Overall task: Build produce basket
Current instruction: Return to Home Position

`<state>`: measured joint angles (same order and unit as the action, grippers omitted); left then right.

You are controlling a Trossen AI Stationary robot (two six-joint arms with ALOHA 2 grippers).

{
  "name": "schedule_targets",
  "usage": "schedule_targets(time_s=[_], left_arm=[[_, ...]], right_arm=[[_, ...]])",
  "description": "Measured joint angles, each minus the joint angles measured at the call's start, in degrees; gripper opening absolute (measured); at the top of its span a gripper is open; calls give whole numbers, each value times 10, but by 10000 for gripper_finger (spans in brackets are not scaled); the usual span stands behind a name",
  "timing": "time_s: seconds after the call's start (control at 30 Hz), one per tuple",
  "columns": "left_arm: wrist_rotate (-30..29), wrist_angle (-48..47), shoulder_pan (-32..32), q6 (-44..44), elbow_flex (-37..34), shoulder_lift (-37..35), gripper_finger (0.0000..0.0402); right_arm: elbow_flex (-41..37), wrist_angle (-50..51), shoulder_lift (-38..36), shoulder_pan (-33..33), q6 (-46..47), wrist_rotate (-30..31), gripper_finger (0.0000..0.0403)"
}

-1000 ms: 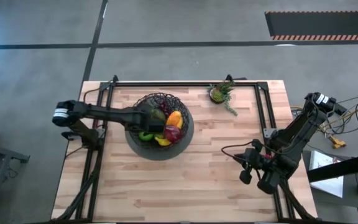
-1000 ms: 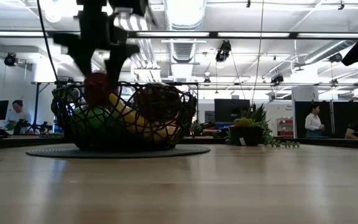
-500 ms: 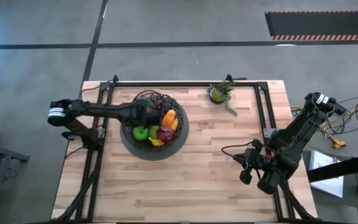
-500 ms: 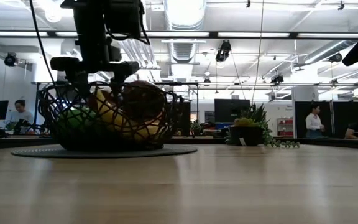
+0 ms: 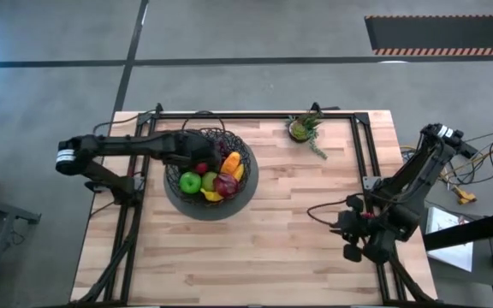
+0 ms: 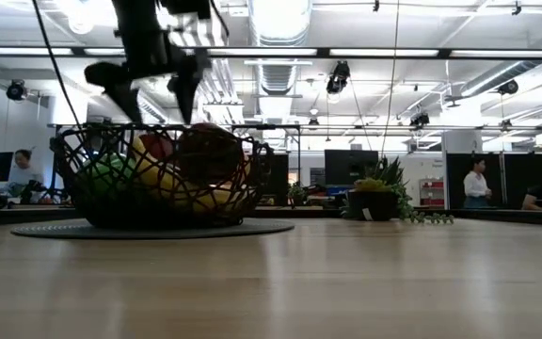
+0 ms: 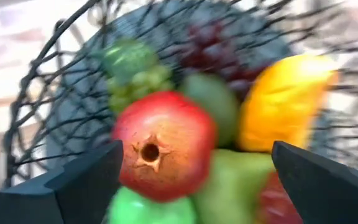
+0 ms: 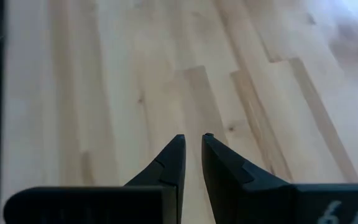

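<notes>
Basket (image 5: 240,202) filled with produce (image 5: 216,175), towards the surface's (image 5: 281,248) far left corner.
Left pincer (image 6: 149,87) hangs wide just above its fruit; potted plant (image 5: 302,128) stands by the far edge; right pincer (image 8: 191,140), narrow, near the right edge.

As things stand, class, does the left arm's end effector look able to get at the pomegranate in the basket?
Probably yes. The left end effector hangs open just above the open top of the basket. The pomegranate lies uppermost inside, with nothing over it.
</notes>
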<state>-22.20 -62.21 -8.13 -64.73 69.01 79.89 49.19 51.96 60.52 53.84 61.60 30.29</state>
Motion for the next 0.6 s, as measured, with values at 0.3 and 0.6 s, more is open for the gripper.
schedule_targets(time_s=[0.3, 0.6], left_arm=[[-97, 193, 119, 7, 25, -61, 393], [-291, 419, 245, 13, 20, 4, 393]], right_arm=[[70, 42, -48, 0, -71, 15, 43], [-53, -87, -240, -69, -213, 14, 10]])
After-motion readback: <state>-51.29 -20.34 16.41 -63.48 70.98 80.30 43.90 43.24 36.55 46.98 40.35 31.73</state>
